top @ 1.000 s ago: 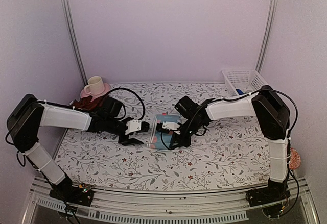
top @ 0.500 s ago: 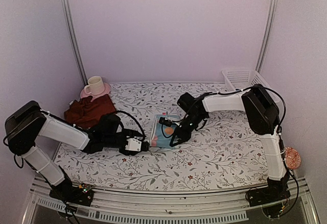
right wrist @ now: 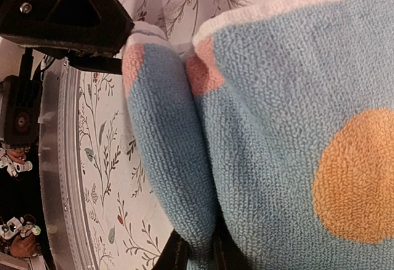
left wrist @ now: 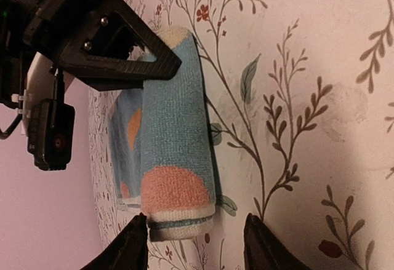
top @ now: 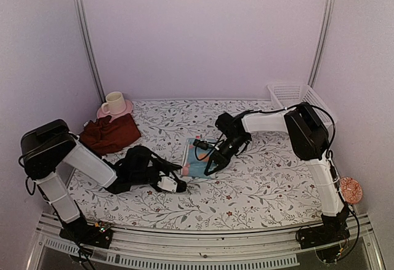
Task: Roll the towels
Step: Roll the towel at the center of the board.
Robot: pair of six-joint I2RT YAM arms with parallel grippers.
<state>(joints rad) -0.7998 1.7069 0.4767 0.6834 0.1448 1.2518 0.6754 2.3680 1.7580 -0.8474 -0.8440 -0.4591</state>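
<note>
A white covering printed with leafy sprigs and small red flowers (top: pixel 265 178) lay over the table, closed in by plain pale lilac walls with a metal upright (top: pixel 86 42) in each back corner and an aluminium rail (top: pixel 203 251) along the near edge. At the back left a cream cup (top: pixel 113 103) stood on a pink saucer (top: pixel 127 108), and just in front of them the maroon towel (top: pixel 111 133) sat in a loose heap. A white slatted basket (top: pixel 294 95) occupied the back right corner. The light-blue towel (top: pixel 196 159) lay near the middle of the table, partly rolled: the near part formed a tight roll with a pinkish patch at its end, while the flat remainder, bearing an orange spot, stretched behind it. The left pincer (left wrist: pixel 197 245) was low at the near end of that roll, its two fingers (left wrist: pixel 138 245) standing apart on either side of the end, wider than the roll, with bare covering showing beside one of them, so it was not clamped. The right pincer (right wrist: pixel 192 254) reached in from the far side with its fingers almost together and a thin fold of the light-blue cloth between them, at the crease where roll met flat cloth. From the left wrist, one of the right pincer's black triangular fingers lay against the far end of the roll.
</note>
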